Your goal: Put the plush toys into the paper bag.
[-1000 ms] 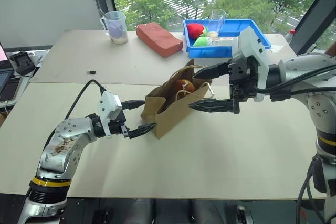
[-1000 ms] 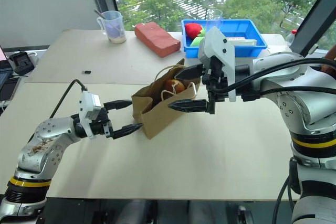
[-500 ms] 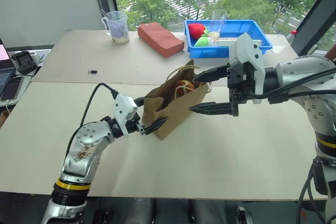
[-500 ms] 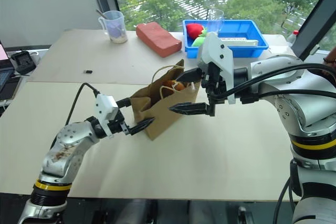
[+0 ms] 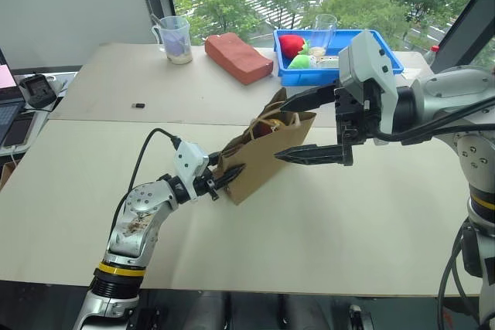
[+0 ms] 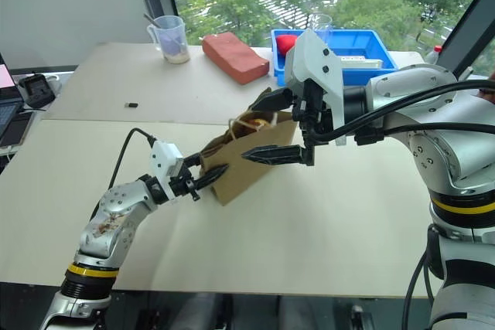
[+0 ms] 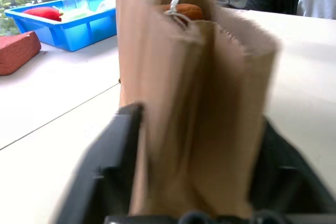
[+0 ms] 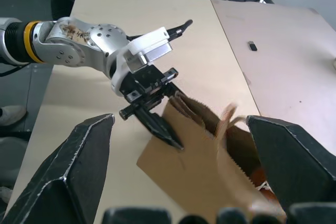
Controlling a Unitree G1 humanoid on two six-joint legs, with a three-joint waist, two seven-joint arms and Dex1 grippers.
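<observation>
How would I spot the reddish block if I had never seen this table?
Look to the table's far edge, by the window. Between the clear measuring cup and the blue tray lies the reddish block, flat and at a slant. It is the one brick-shaped thing there, solid and dull red, unlike the soft red ball in the tray.

Paper bag [image 5: 263, 156]: plain brown kraft, twisted tan loop handles, stands tilted on tan table, mouth open toward 1 o'clock. Narrow folded end at 8 o'clock is squeezed flat. Sits near table middle, blue bin at its 1 o'clock, reddish block at its 12 o'clock. Plush toy [image 7: 181, 10]: orange-brown, inside bag, top showing just under rim beside handle. Second, white toy: can't make out.
</observation>
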